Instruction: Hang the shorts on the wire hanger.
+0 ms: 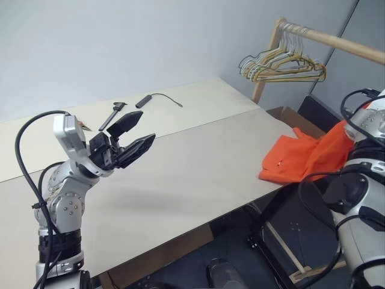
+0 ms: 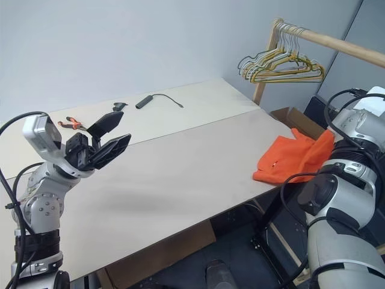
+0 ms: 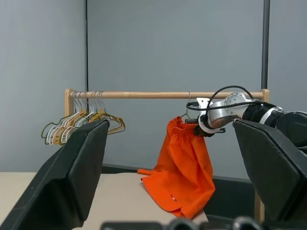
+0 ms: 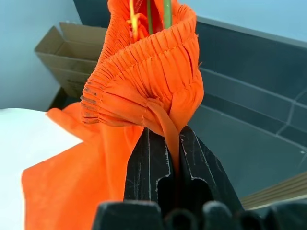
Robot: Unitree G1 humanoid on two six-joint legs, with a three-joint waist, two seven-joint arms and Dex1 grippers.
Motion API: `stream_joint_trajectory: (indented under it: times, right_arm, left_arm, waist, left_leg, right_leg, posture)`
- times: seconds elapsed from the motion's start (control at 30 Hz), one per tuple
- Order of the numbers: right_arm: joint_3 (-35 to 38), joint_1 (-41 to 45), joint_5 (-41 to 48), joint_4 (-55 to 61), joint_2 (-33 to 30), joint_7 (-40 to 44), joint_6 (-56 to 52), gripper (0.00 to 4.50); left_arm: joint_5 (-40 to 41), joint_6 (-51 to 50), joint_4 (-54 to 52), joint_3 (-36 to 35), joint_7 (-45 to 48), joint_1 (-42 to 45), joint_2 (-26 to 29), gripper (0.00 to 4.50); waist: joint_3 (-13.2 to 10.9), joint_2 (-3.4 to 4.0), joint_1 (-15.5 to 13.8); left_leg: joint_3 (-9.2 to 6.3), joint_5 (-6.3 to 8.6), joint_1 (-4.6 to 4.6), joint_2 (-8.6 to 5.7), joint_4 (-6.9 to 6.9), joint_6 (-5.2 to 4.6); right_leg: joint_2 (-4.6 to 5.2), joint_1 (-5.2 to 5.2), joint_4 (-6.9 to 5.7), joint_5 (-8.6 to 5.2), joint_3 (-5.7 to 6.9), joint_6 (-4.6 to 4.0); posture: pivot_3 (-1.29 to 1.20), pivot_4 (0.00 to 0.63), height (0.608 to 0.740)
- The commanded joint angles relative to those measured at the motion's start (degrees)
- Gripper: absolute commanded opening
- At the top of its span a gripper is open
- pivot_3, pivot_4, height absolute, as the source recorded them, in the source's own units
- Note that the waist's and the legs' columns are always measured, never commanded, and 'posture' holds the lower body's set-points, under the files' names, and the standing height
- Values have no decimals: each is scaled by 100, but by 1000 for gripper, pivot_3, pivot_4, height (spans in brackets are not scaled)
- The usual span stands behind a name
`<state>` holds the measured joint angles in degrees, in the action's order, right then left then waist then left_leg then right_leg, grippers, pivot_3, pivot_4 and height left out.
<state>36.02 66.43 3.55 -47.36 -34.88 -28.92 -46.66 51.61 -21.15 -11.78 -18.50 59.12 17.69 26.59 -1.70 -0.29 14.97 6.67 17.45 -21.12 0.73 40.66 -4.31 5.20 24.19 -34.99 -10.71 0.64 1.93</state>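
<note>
The bright orange shorts hang by their gathered waistband from my right gripper, which is shut on a fold of that band. The gripper holds them up close under the wooden rail. The lower part of the shorts drapes onto the table's right corner. The wire hanger's thin hook hangs from the rail just above the waistband, and thin wires run into the waistband's opening. My left gripper is open and empty above the table's left side, far from the shorts.
A bunch of yellow, green and white hangers hangs at the rail's far end. Small tools, a black cable piece and red-handled pliers lie at the back of the cream table. A cardboard box sits beyond the table.
</note>
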Motion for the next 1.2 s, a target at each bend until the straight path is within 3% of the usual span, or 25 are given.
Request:
stream_joint_trajectory:
  times: [0.03, 0.17, 0.47, 0.8, 0.97, 1.13, 1.2]
  right_arm:
    - [-185, 145, 43, -5, -121, -44, -59, 0]
    - [-288, 129, 21, -41, -125, -124, 110, 1167]
    - [-1275, -3, -586, 603, -16, -301, 403, 4397]
    - [-2402, -92, -1225, 1390, 185, 16, 697, 4458]
    - [-3263, -361, -1807, 1455, 179, 321, 1786, 4458]
    - [-3904, -661, -1955, 1931, 338, 1258, 2540, 4458]
    - [-4029, -800, -1648, 2287, 517, 2074, 2568, 4458]
  left_arm:
    - [89, 57, -207, -13, 39, 35, 54, 4488]
    - [41, 84, -184, 23, 23, 44, 39, 4500]
    - [34, 135, -202, 25, -3, 1, 24, 4500]
    - [66, 122, -199, 14, 13, 12, 45, 4500]
    - [-144, 169, -240, -10, -179, -56, 117, 4500]
    - [-185, -60, -325, -173, -420, -299, 454, 4500]
    - [-226, -74, -402, -348, -483, -546, 636, 4500]
  waist:
    - [0, 0, 0]
    - [-1, 1, -3]
    - [-7, 11, -7]
    - [-7, 12, -30]
    - [-8, 12, -32]
    - [-9, 13, -35]
    - [-8, 13, -51]
  left_leg:
    - [0, 0, 0, 0, 0, -1]
    - [0, 1, -1, 0, 0, -1]
    - [0, 0, -2, 0, 0, 0]
    - [0, -2, -2, 1, 0, 3]
    - [1, -8, -1, 1, 0, 15]
    - [1, -10, 0, 3, -4, 17]
    - [1, -10, 0, 4, -5, 17]
  right_leg:
    - [0, 0, 0, 0, -1, 1]
    - [1, 0, 1, 0, -1, 1]
    - [0, 3, 0, 0, -2, 2]
    - [0, 5, -1, 0, -1, 3]
    - [0, 5, -1, 0, 0, 3]
    - [-3, 8, -3, 0, -3, 3]
    - [-3, 10, -6, 0, -1, 3]
  posture:
    - [-223, 0, 740]
    - [-221, 0, 740]
    - [-216, 0, 740]
    - [-207, 0, 740]
    - [-188, 0, 740]
    - [-151, 0, 740]
    - [-139, 0, 740]
